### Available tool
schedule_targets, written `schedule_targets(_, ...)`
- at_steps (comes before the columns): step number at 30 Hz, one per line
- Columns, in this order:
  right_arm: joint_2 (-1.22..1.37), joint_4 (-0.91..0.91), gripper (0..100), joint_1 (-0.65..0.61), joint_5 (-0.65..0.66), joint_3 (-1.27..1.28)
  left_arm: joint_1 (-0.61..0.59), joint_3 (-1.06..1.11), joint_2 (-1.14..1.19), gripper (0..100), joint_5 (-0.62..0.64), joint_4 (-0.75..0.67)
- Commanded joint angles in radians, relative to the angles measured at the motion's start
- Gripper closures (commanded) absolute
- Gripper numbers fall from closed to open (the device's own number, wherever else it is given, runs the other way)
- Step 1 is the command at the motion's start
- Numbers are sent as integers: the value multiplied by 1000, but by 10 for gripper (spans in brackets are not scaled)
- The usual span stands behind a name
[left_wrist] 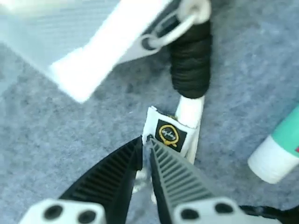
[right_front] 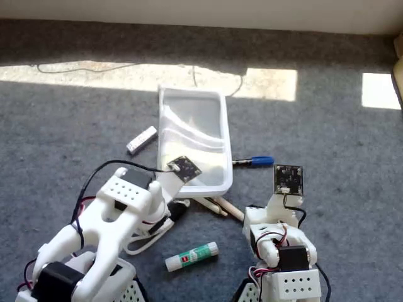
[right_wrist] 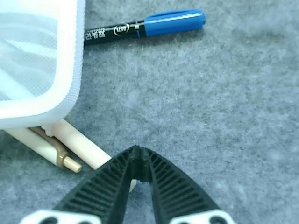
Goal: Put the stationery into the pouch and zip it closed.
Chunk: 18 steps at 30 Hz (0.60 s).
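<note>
Marker [right_front: 253, 162] lies right of the pouch [right_front: 195, 113], glue stick [right_front: 192, 256] before it, perhaps an eraser [right_front: 141, 139] left

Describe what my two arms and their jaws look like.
Both the left arm and right arm are white plastic shells with rows of small holes, around black servo motors. Red, black and white wires loop along them, and each wrist carries a small black camera board. The jaws are black wedges, ribbed on their inner faces, on white bases.
</note>
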Motion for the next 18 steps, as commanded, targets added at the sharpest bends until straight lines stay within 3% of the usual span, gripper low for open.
schedule_targets(1,-12,5,993,12,-2,108,127,-7,-31,963,11,-14)
schedule_targets(8,-12,5,993,12,-2,108,280,-27,-31,963,14,-18)
schedule_targets(13,-12,5,993,12,-2,108,348,-81,-31,963,130,-14)
schedule_targets(18,-12,5,993,12,-2,108,358,-128,-33,963,140,-11)
